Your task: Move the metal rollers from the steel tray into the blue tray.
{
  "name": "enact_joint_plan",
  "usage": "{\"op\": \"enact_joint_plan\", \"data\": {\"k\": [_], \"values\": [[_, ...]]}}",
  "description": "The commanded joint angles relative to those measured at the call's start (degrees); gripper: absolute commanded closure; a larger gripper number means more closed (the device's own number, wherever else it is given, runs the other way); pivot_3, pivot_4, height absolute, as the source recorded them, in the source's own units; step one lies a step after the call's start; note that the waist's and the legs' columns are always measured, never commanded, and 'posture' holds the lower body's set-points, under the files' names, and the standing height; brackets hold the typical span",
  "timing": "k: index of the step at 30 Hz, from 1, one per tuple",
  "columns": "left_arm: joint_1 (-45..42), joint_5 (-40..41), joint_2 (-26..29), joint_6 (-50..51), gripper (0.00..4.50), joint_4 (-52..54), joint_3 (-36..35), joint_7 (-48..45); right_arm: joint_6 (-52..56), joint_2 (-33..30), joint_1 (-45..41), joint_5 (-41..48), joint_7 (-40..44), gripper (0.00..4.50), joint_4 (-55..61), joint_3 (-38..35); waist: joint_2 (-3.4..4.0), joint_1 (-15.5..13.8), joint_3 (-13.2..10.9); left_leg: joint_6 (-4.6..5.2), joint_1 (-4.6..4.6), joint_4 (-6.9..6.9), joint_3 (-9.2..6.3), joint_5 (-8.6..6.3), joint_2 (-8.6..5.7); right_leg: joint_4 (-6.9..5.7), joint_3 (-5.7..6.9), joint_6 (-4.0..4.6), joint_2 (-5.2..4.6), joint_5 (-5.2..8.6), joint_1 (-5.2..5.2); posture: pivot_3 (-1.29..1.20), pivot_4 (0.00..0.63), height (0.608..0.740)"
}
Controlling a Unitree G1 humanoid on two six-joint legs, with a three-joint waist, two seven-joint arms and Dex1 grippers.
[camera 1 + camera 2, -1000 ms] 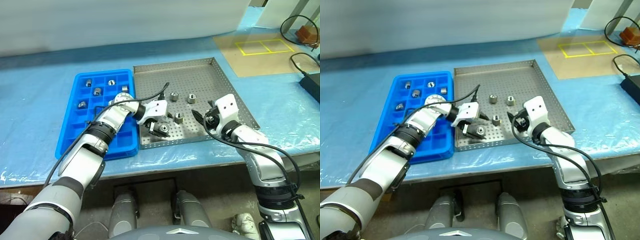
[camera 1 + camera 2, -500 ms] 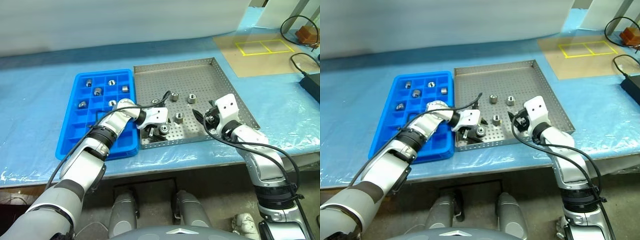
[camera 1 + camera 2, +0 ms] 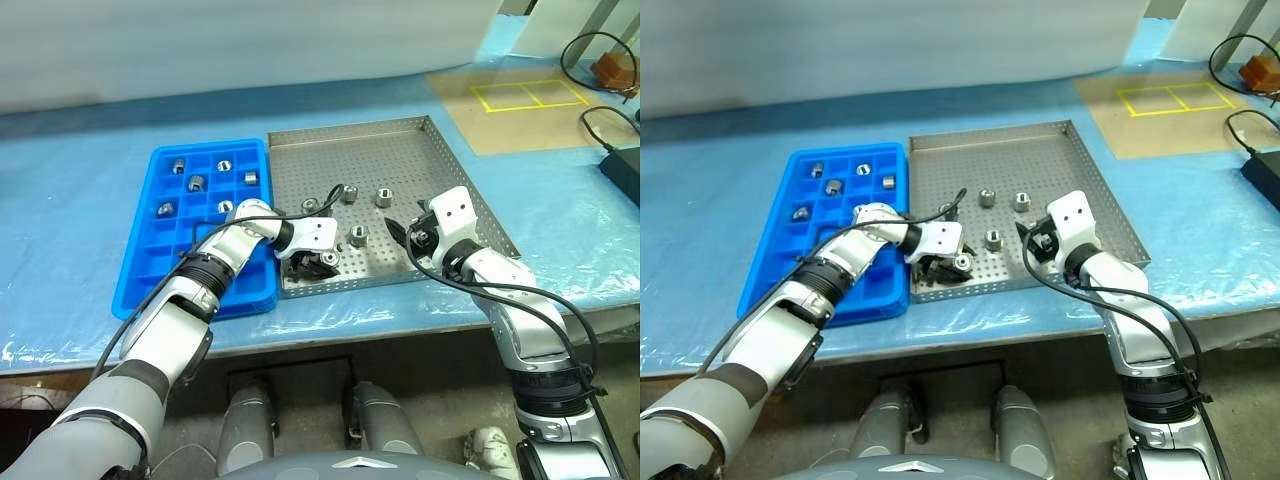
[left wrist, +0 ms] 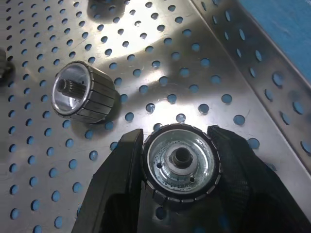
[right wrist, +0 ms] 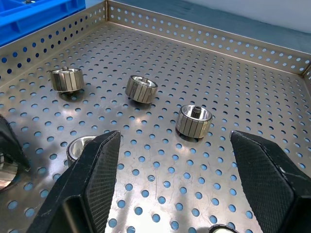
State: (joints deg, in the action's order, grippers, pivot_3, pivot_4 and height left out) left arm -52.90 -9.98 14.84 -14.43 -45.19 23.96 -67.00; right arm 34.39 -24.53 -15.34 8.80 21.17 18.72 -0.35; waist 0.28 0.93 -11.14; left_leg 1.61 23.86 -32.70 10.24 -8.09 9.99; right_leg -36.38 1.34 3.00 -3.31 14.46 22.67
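Left claw (image 4: 180, 170): clamped on a roller (image 4: 181, 166) down on the floor of the steel tray (image 3: 400, 150), near the tray's front edge and toward its left corner; one black finger (image 4: 116, 184) presses each side of the roller, which stands on end with its hollow centre up.
Right claw (image 5: 180, 194): jaws wide apart, holding nothing, hovering low over the right front part of the steel tray.
Loose rollers: a second one (image 4: 82, 94) lies just beside the gripped one, not touching it; three more sit around the middle of the tray floor, at (image 3: 358, 235), (image 3: 348, 193) and (image 3: 383, 197), well apart from each other; another (image 3: 311, 205) sits near the tray's left edge.
Blue tray (image 3: 150, 285): lies on the counter with its right side against the steel tray's left rim; six rollers rest in separate compartments at its far end, such as (image 3: 178, 166) and (image 3: 224, 164).
Steel tray: sits mid-counter, its long front rim close to the counter's front edge.
Counter (image 3: 80, 150): covered in light blue sheeting.
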Motion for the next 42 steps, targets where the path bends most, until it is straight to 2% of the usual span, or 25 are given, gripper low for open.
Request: {"op": "enact_joint_plan", "data": {"k": [1, 5, 8, 13, 16, 21, 27, 32, 37, 42], "values": [[-0.5, 1.5, 0.2, 0.0, 2.75, 1.9, -2.1, 0.9, -1.2, 0.0, -1.2, -0.3, 0.0, 0.79, 0.9, -0.1, 0.00, 0.0, 0.0, 0.00, 0.00, 0.00, 0.00, 0.00, 0.00, 0.00, 0.00, 0.00, 0.00, 0.00, 0.00, -0.42, 0.150, 0.740], [-1.3, 3.4, 0.9, 0.7, 2.75, 6.7, -6.0, 5.8, -1.0, 0.1, -1.4, 0.1, 0.3, 0.79, 1.4, -0.1, 0.00, 0.0, 0.0, 0.00, 0.02, 0.00, 0.00, 0.00, 0.01, 0.00, 0.01, 0.00, 0.01, 0.00, 0.03, -0.41, 0.150, 0.740], [-0.6, 8.3, 3.5, 6.6, 2.75, 14.7, -10.4, 4.3, -0.4, 0.2, -2.3, 1.5, 1.2, 0.79, 2.1, -0.7, 0.01, 0.1, 0.0, 0.00, 0.07, 0.01, 0.00, 0.00, 0.02, -0.01, 0.00, 0.00, 0.01, 0.00, 0.10, -0.39, 0.150, 0.740], [6.3, 11.7, 12.6, 12.5, 2.75, 27.0, -15.0, 3.4, 1.2, 0.0, -5.5, 5.0, 5.2, 0.79, 1.8, -0.3, 0.07, 0.6, 0.0, -0.02, 0.02, 0.11, 0.03, 0.01, 0.08, -0.03, 0.00, 0.04, 0.05, 0.03, 0.15, -0.35, 0.150, 0.740], [12.0, 16.4, 18.7, 20.4, 2.75, 36.0, -20.6, 3.3, 2.5, 0.1, -9.8, 8.7, 12.0, 0.79, 0.1, 3.2, 0.09, 0.9, 0.0, -0.06, 0.03, 0.18, 0.03, 0.03, 0.08, -0.02, 0.01, 0.05, 0.04, 0.04, 0.18, -0.27, 0.150, 0.740], [17.3, 22.9, 23.6, 29.9, 2.75, 45.3, -29.1, 7.1, 3.0, 1.6, -16.2, 12.4, 23.7, 0.79, -3.6, 11.4, 0.10, -0.7, 0.0, -0.16, 0.12, 0.17, -0.01, 0.09, 0.14, -0.11, 0.11, 0.08, 0.04, 0.05, 0.28, -0.14, 0.150, 0.740], [23.1, 28.0, 25.4, 37.8, 2.75, 50.9, -37.1, 13.1, -4.6, 4.8, -24.9, 8.8, 29.9, 0.79, -19.7, 15.9, 0.10, -3.3, 0.0, -0.35, 0.08, 0.17, -0.02, 0.19, 0.08, -0.22, 0.10, 0.08, -0.04, 0.05, 0.30, 0.05, 0.150, 0.740], [32.7, 27.0, 25.2, 41.8, 2.75, 57.2, -42.3, 22.2, -11.4, 9.5, -30.4, 6.2, 32.3, 0.79, -28.3, 17.7, 0.06, -5.2, 0.0, -0.40, 0.18, 0.39, -0.05, 0.22, 0.10, -0.23, 0.14, 0.19, -0.01, 0.12, 0.49, 0.19, 0.150, 0.740], [40.1, 27.0, 24.7, 43.1, 2.75, 60.9, -43.2, 26.2, -13.4, 11.3, -33.2, 6.5, 34.5, 0.79, -33.0, 16.1, 0.02, -7.3, 0.0, -0.40, 0.35, 0.44, -0.12, 0.23, 0.12, -0.23, 0.28, 0.26, -0.01, 0.16, 0.59, 0.22, 0.150, 0.740], [43.7, 25.5, 24.0, 41.1, 2.75, 59.0, -41.5, 28.5, -13.1, 10.9, -32.3, 5.9, 38.1, 0.79, -32.3, 17.5, 0.00, -8.7, 0.0, -0.41, 0.32, 0.43, -0.13, 0.23, 0.13, -0.24, 0.27, 0.25, -0.01, 0.16, 0.56, 0.23, 0.150, 0.740]]}}
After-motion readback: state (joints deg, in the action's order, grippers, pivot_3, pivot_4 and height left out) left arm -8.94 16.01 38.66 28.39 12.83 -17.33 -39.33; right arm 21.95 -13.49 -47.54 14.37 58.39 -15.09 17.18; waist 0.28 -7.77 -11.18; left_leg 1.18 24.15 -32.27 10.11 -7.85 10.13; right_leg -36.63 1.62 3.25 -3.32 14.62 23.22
